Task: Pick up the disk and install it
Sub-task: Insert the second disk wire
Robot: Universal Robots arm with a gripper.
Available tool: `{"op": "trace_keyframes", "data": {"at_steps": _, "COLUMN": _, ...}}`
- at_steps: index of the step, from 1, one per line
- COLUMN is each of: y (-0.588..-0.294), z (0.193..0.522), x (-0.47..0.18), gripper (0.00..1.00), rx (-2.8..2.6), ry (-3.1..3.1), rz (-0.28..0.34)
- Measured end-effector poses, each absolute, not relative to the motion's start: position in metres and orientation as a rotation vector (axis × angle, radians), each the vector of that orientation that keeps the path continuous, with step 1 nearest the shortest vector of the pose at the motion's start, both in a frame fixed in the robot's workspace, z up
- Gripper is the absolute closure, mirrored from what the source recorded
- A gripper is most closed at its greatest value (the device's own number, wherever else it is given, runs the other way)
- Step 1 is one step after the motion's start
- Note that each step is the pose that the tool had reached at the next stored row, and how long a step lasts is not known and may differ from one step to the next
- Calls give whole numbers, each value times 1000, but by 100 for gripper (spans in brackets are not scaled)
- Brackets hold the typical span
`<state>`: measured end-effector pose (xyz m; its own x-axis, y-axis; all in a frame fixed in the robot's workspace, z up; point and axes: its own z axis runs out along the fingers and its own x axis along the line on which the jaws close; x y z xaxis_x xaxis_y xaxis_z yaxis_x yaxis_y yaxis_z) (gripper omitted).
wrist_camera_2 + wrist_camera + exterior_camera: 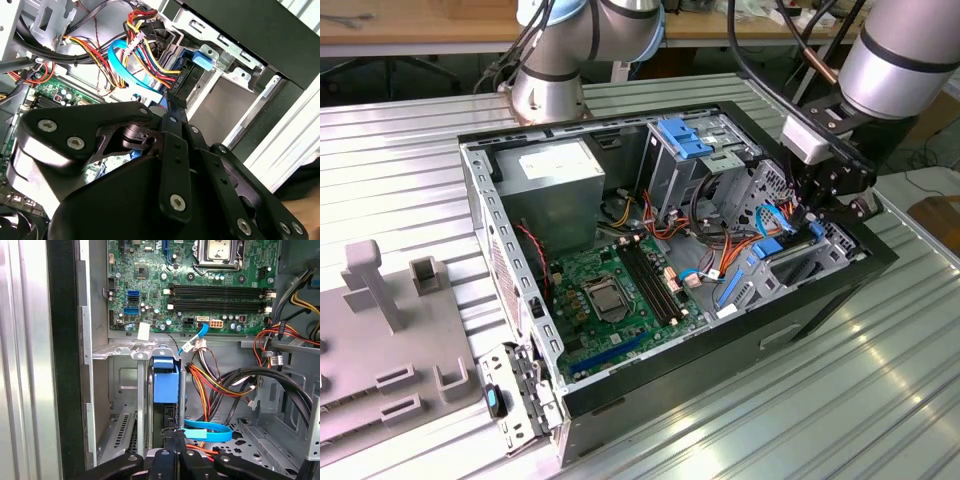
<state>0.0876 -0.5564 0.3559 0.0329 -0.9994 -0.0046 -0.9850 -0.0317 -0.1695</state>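
The arm reaches down into the open computer case [880, 262], which lies on its side on the ribbed metal bench [840, 400]. In the exterior view the gripper [817, 212] sits low at the case's corner on the exterior view's right, right over the drive bay.

The disk [165, 385] stands on edge in that bay, its blue rail facing up in the first wrist view, with the dark body of the drive running down toward the jaws. In the second wrist view the blue end tab of the disk [202, 59] shows just beyond the jaws' tips, seated against the silver bay frame [235, 75].

The jaws look drawn together on the near edge of the disk, though the linkage blocks the contact itself in both wrist views, so the grip is likely rather than plain. In the first wrist view the gripper [172, 452] meets the disk where the drive's lower edge disappears behind the black fingers [162, 460].

Just beside the jaws, a flat blue data cable [207, 432] loops across the case floor, and a bundle of yellow, red and orange power wires [147, 55] plugs in just ahead of the jaws' tips. Beyond the disk, well apart from the jaws, lies the green motherboard [200, 285].
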Motion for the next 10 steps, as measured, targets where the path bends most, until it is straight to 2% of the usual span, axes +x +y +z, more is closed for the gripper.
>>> {"op": "trace_keyframes", "data": {"at_steps": 10, "y": -556, "z": 360, "x": 88, "gripper": 89, "rx": -2164, "ry": 2094, "rz": -174}}
